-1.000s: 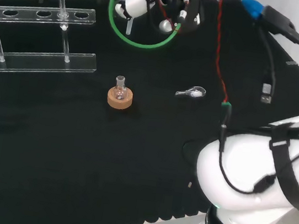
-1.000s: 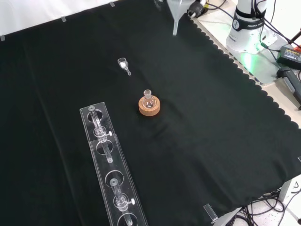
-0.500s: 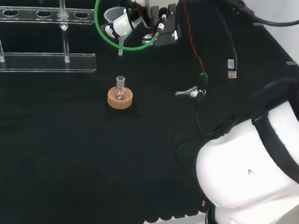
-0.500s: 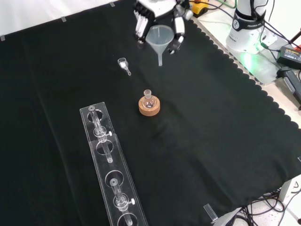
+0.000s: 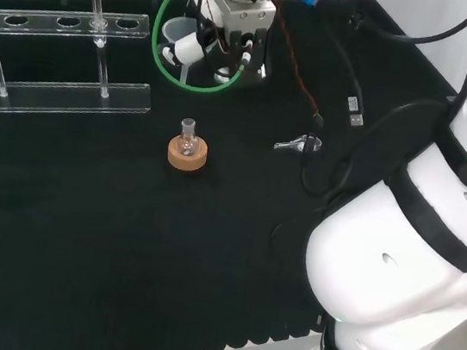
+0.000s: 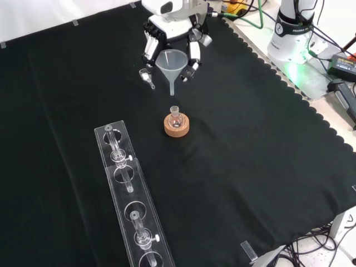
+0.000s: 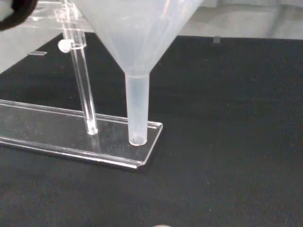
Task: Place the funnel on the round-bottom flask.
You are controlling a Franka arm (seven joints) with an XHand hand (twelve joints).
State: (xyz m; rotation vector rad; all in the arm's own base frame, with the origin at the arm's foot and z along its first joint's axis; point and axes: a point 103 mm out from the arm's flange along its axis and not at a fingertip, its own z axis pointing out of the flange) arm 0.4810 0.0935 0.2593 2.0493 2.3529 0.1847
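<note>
Main risk, as a guess: the funnel [image 6: 171,65] spout misses the narrow neck of the round-bottom flask [image 6: 176,116] and knocks it, tipping the flask out of its cork ring [image 6: 176,126], since the neck opening looks barely wider than the spout and the flask merely sits in the ring. A tilted funnel would do the same, or would topple once let go. The spout could also clip the small glass scoop [image 6: 147,77] that lies near on the cloth if the path drifts. The hand [image 6: 173,39] has its fingers curled round the funnel's cone, spout pointing down, held in the air. In the front view the funnel's tip hangs above and a little to the left of the flask neck, roughly over it and well clear of contact. In the head view the funnel [image 5: 180,44] looks farther off than the flask [image 5: 188,141] only because it is held high, so it mainly needs to go down. Wrist view shows the spout [image 7: 137,109] upright, with the clear test tube rack [image 7: 80,137] behind it. The flask stands upright in its ring at mid-cloth.
</note>
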